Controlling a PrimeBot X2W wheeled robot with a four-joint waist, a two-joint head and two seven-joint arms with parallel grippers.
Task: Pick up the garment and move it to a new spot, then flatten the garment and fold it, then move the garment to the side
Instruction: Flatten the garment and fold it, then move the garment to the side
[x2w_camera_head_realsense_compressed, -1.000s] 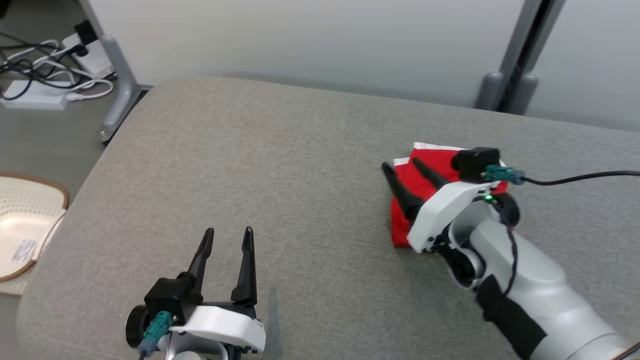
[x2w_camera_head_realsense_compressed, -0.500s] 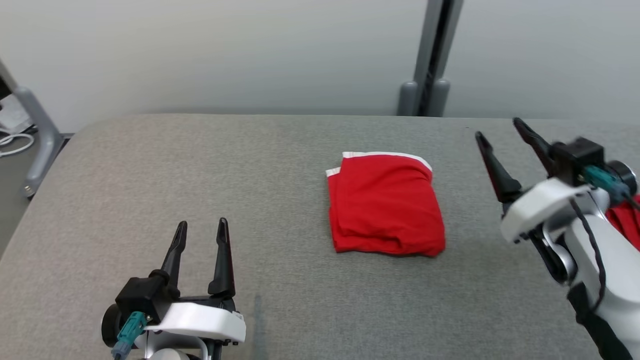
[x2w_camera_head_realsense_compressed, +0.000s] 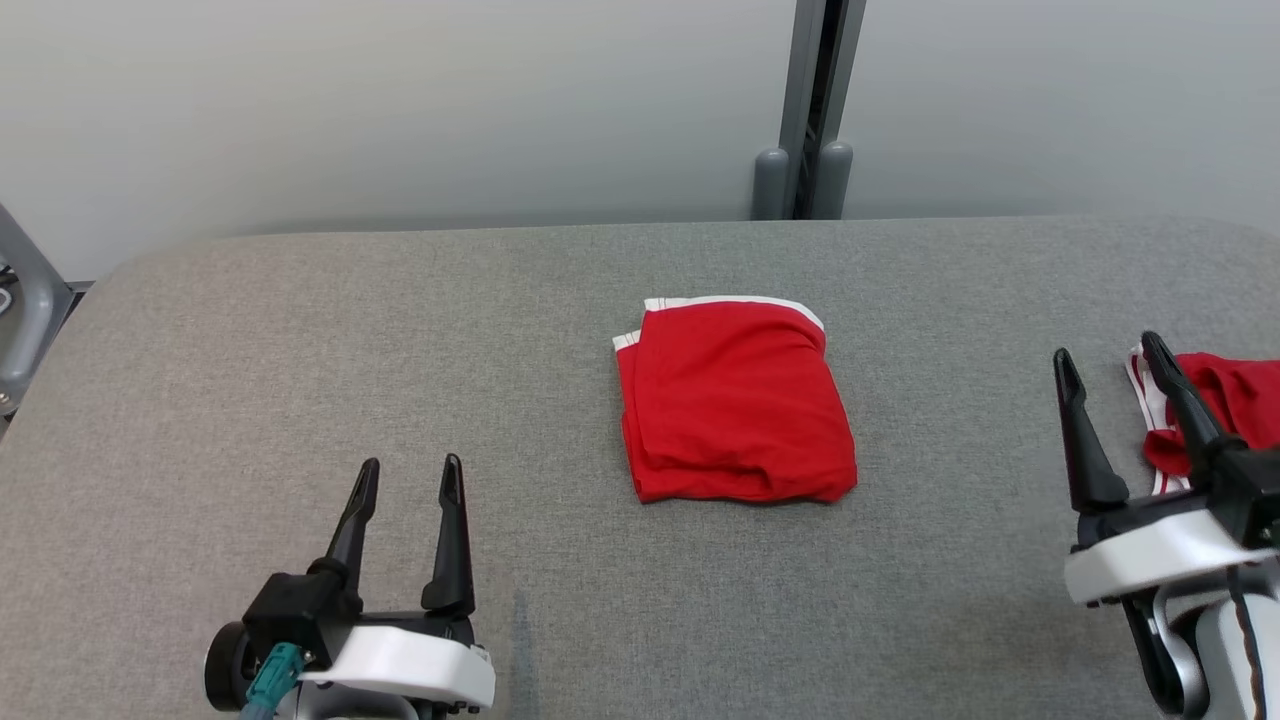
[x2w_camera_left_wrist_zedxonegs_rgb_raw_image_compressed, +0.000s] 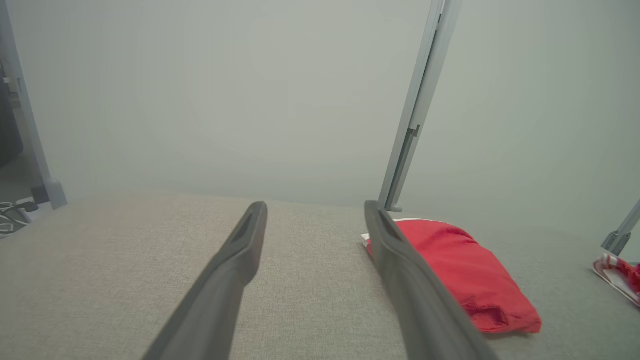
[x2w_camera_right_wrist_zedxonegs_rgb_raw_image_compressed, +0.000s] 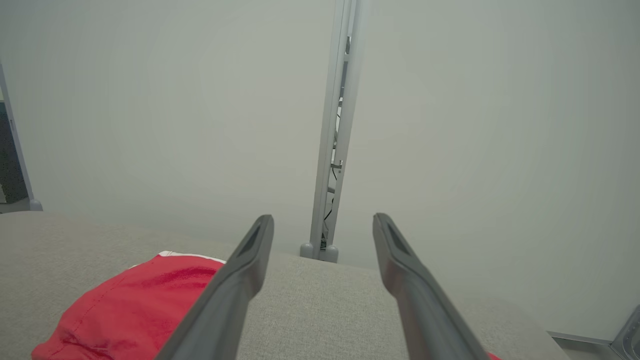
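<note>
Grey tabletop (x2w_camera_head_realsense_compressed: 300, 330) was occupied by a folded red garment (x2w_camera_head_realsense_compressed: 735, 400) between the wide-open, empty left hand (x2w_camera_head_realsense_compressed: 411, 463) and right hand (x2w_camera_head_realsense_compressed: 1106, 349), another red cloth (x2w_camera_head_realsense_compressed: 1235, 395) beside the latter.

The head camera looked steeply down on the folded red, white-trimmed garment (x2w_camera_head_realsense_compressed: 735, 405). Both wrist cameras sat low and nearer, one on either side of it. All three views shared it.

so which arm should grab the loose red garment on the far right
Right. The right hand is open, empty and right beside the loose garment. The left hand, also open, sits on the opposite side, with the folded garment lying between them.
</note>
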